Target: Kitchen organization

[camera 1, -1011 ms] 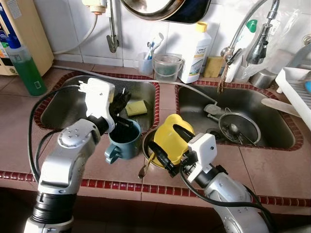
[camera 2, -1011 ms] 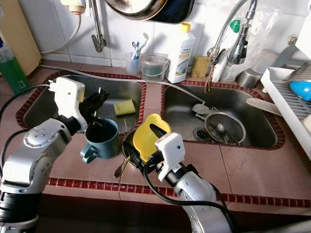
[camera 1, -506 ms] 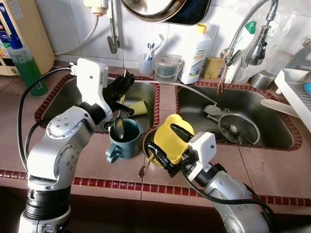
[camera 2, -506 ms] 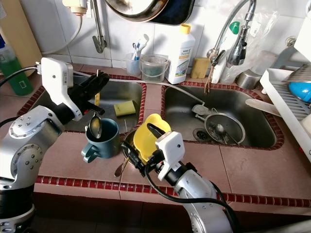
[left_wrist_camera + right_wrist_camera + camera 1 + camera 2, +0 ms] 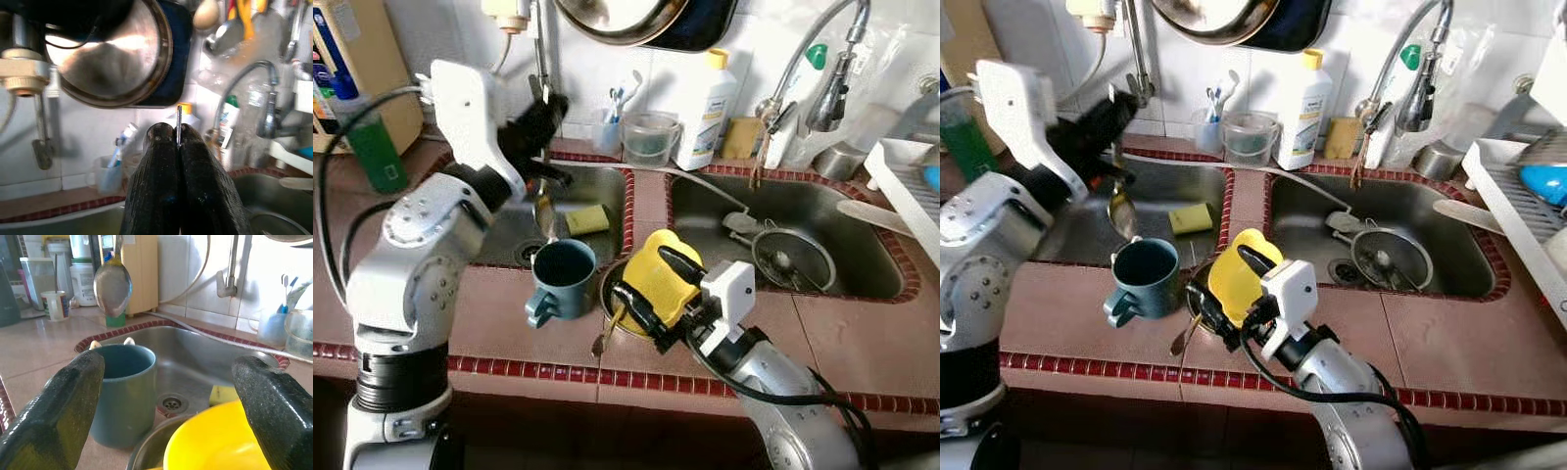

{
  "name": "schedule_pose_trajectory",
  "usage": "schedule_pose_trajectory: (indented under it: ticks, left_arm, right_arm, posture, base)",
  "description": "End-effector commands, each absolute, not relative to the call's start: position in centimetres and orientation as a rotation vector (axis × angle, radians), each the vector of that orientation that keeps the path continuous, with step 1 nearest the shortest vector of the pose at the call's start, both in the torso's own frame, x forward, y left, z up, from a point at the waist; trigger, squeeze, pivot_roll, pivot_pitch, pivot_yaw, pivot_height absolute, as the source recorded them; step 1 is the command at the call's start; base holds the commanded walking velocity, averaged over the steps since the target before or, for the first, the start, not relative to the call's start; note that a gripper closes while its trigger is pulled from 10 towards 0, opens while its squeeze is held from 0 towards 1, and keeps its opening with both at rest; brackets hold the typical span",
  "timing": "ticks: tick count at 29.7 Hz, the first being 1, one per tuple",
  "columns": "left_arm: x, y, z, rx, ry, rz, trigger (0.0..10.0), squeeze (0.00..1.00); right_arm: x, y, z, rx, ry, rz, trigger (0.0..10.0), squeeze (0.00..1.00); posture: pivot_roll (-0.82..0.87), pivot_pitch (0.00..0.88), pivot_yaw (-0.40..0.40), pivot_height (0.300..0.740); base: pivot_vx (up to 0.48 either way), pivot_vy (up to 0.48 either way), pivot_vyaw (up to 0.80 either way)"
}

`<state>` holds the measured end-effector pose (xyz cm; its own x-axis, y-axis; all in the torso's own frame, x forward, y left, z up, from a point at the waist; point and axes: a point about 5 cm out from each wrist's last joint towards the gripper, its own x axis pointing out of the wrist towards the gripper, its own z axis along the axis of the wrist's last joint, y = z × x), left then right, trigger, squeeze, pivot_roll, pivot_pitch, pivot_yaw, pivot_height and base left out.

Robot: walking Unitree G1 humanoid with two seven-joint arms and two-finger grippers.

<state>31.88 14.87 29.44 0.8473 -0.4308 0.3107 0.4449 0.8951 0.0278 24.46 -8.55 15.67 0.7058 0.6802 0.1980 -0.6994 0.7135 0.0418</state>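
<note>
Tiled counter: left fingers (image 5: 540, 116) pinch a steel spoon (image 5: 543, 212) above the teal mug (image 5: 560, 282); right fingers (image 5: 644, 284) spread around a glossy yellow bowl (image 5: 658, 276).

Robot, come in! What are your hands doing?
Left gripper shut on spoon, above mug. Right gripper open around yellow bowl. Nothing blocking.

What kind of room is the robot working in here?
Most likely a home kitchen: a tiled counter with a double sink, a faucet, and a metal pan hanging on the wall.
</note>
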Motion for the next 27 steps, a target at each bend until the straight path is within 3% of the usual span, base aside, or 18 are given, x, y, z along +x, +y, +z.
schedule_pose_trajectory:
  ticks: [1, 16, 27]
  left_arm:
    - [33.0, 15.2, 30.2, -0.045, -0.366, -0.368, 10.0, 0.00]
    - [35.1, 14.7, 27.6, -0.063, -0.330, -0.249, 10.0, 0.00]
    - [36.7, 15.6, 24.0, -0.091, -0.300, -0.123, 10.0, 0.00]
  right_arm:
    - [24.9, -8.7, 16.7, 0.135, -0.211, 0.759, 10.0, 0.00]
    - [25.6, -8.8, 17.4, 0.161, -0.254, 0.703, 10.0, 0.00]
    - [28.9, -11.3, 20.0, 0.142, -0.439, 0.385, 10.0, 0.00]
  posture:
    - [-0.14, 0.014, -0.040, 0.740]
    - [-0.14, 0.011, -0.040, 0.740]
    - [-0.13, 0.000, -0.042, 0.740]
  base:
    - [0.000, 0.000, 0.00]
    - [0.000, 0.000, 0.00]
    - [0.000, 0.000, 0.00]
